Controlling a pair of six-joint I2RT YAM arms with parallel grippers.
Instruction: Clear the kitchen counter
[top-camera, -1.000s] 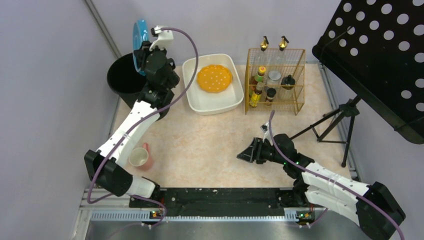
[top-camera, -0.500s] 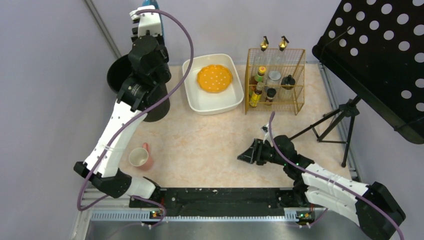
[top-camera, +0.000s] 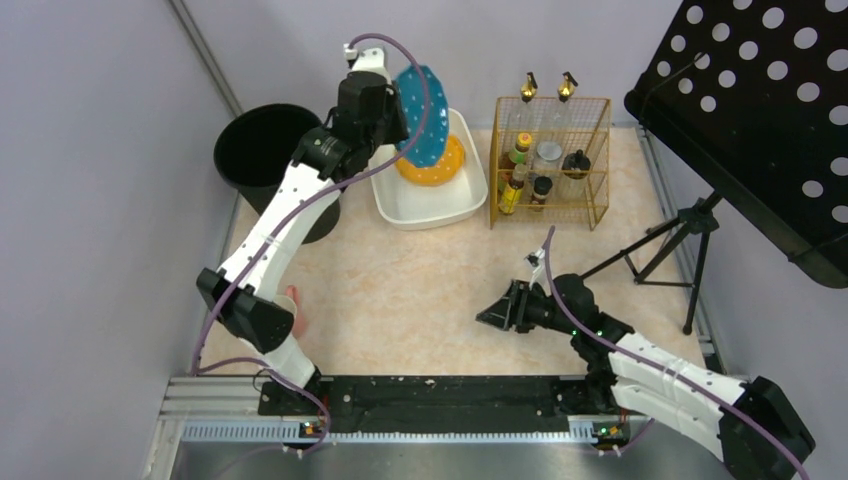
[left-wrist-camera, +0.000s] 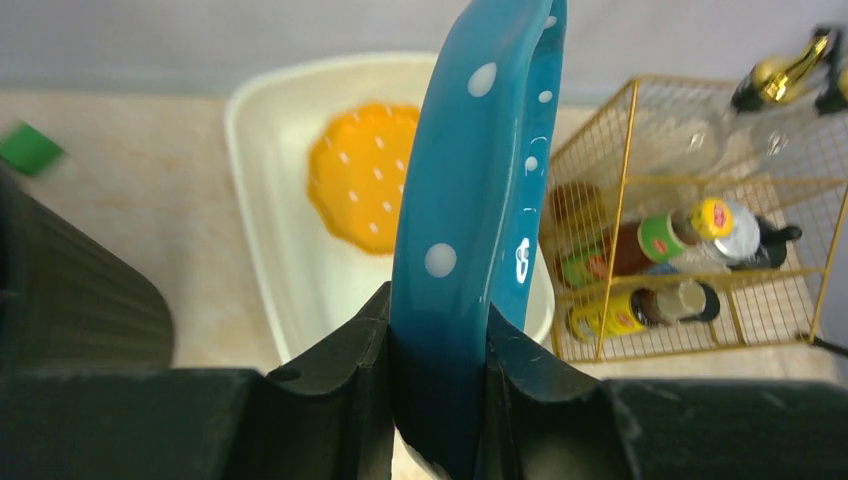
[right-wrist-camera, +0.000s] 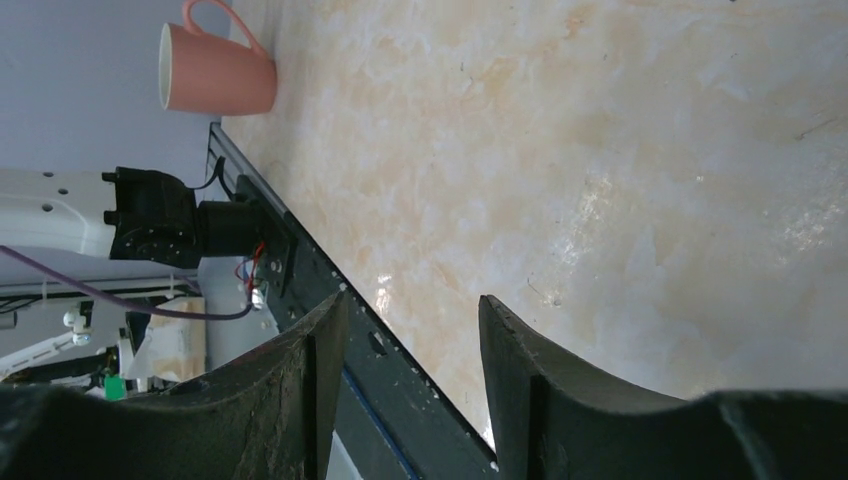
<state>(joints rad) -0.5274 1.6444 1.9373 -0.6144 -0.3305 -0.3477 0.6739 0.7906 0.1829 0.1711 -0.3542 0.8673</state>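
Looking down from the overhead camera, I see the left gripper (top-camera: 385, 103) raised at the far side of the kitchen counter (top-camera: 420, 290). Its two fingers are clamped on the rim of a blue plate with white dots (top-camera: 425, 115). The plate is on edge, nearly upright, over a white basin (top-camera: 420, 208) that holds an orange dotted plate (top-camera: 440, 172). I cannot tell whether the two plates touch. A black bin (top-camera: 255, 150) stands left of the basin, and a gold wire rack of bottles (top-camera: 550, 160) stands to its right. The pale marbled counter fills the middle of the view. The right gripper (top-camera: 500, 310) sits low over its near right part, fingers apart with nothing between them. A pink mug (right-wrist-camera: 210, 70) sits near the counter's left edge.
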